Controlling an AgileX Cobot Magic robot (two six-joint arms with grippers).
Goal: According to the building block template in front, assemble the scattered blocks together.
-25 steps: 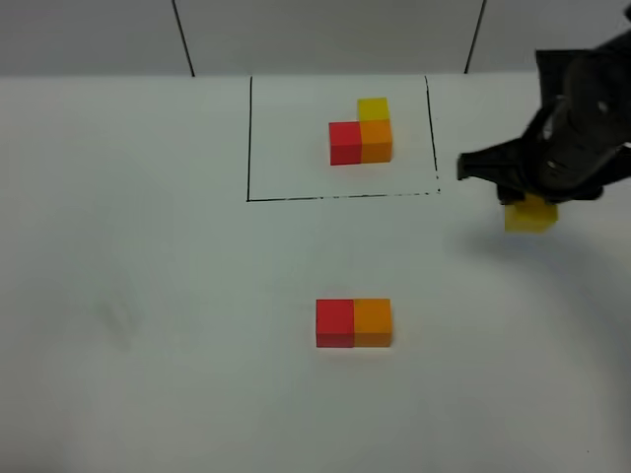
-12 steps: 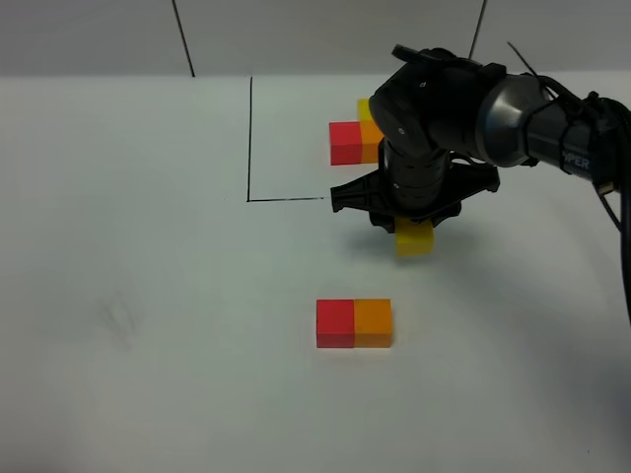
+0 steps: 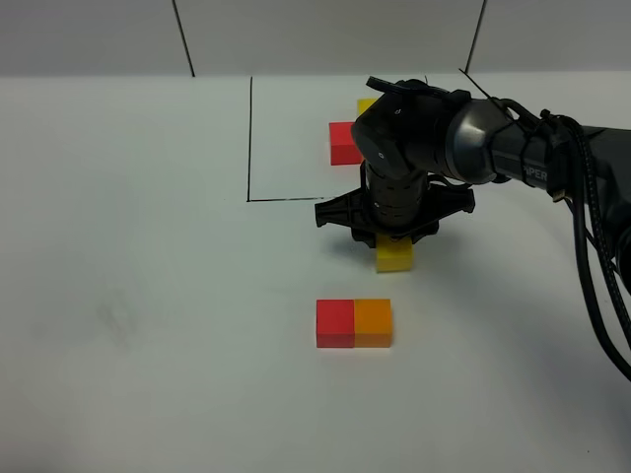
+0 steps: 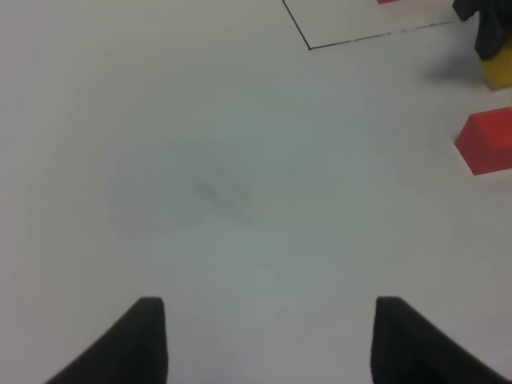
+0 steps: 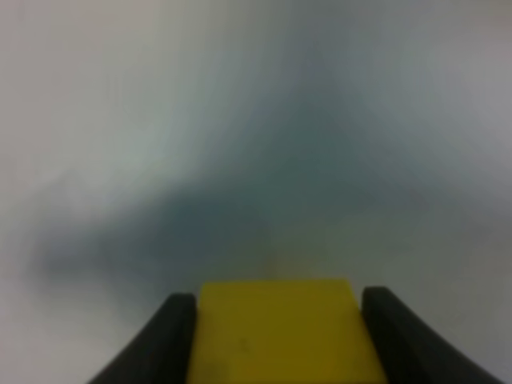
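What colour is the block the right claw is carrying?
Yellow. The cube shows best in the right wrist view, clamped in the right claw.

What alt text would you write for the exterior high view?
The right gripper holds a yellow cube just behind a joined red cube and orange cube on a white table. The arm partly hides the black-framed template behind.

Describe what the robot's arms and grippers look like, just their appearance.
The right arm is glossy black with a rounded grey-silver section bearing small white lettering, too small to read. Black cables loop along it. Its right gripper has a wide black crossbar and black fingers. Of the left gripper only two dark, matte, tapered fingertips show.
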